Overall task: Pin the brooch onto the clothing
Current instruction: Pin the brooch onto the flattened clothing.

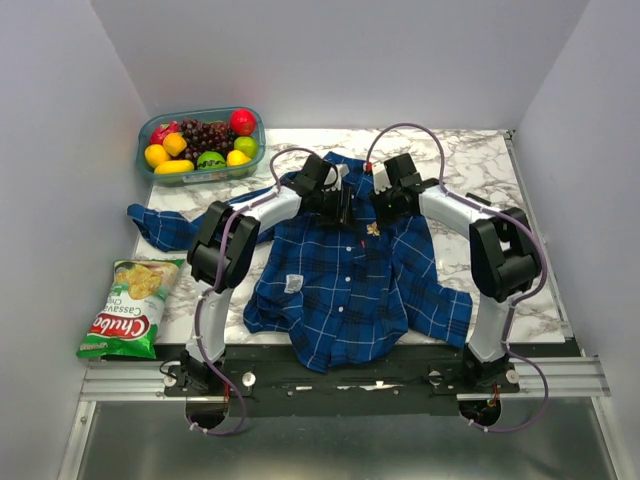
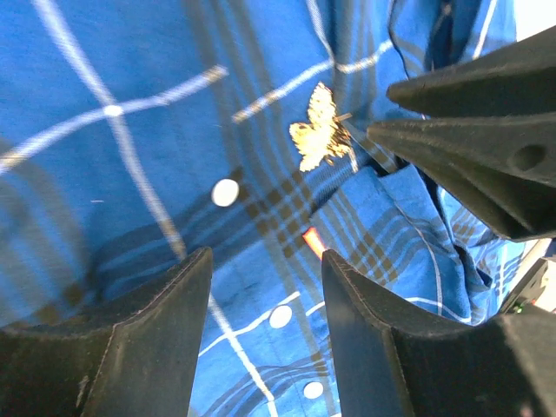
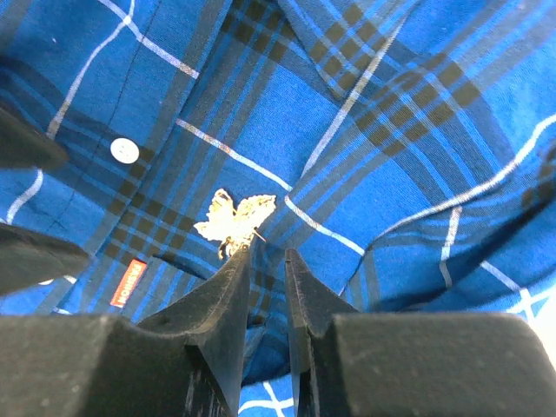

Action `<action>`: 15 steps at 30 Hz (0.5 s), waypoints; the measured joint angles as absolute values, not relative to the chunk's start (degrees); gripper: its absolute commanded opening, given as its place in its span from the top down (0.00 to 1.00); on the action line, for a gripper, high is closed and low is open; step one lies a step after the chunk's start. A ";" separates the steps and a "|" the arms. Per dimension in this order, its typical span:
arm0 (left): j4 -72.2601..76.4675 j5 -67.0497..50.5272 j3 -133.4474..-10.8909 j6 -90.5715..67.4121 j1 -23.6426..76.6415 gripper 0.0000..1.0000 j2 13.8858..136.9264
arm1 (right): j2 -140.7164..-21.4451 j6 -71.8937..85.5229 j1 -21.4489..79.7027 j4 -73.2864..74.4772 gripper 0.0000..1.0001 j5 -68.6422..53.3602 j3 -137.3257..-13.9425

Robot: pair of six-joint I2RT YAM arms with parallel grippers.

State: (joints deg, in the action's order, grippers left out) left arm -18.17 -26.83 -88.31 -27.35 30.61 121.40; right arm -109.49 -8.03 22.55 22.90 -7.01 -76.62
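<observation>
The blue plaid shirt point(image 1: 340, 290) lies flat on the marble table, collar away from the arms. The brooch point(image 1: 373, 230) is a pale gold leaf shape, not red, lying on the chest right of the button placket. It shows in the left wrist view point(image 2: 320, 135) and the right wrist view point(image 3: 233, 221). My right gripper point(image 3: 267, 250) has its jaws a narrow gap apart with nothing between them. Its left fingertip is close to the brooch's lower edge by the pin wire. My left gripper point(image 2: 265, 256) is open and empty just above the placket, beside a small orange-red label point(image 2: 313, 240).
A clear tub of fruit point(image 1: 200, 145) stands at the back left. A green chips bag point(image 1: 130, 305) lies at the front left. One shirt sleeve point(image 1: 160, 225) stretches left. White walls close in the table point(image 1: 490, 170) on three sides.
</observation>
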 measured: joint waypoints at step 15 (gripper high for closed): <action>-16.80 -29.02 -88.25 -28.97 27.14 0.40 119.37 | -115.59 -11.88 24.40 29.34 0.70 -7.25 -84.23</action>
State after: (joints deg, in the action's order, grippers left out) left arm -16.80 -29.02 -88.25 -28.97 27.14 119.37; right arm -115.59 -11.88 24.40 29.34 -7.25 -84.23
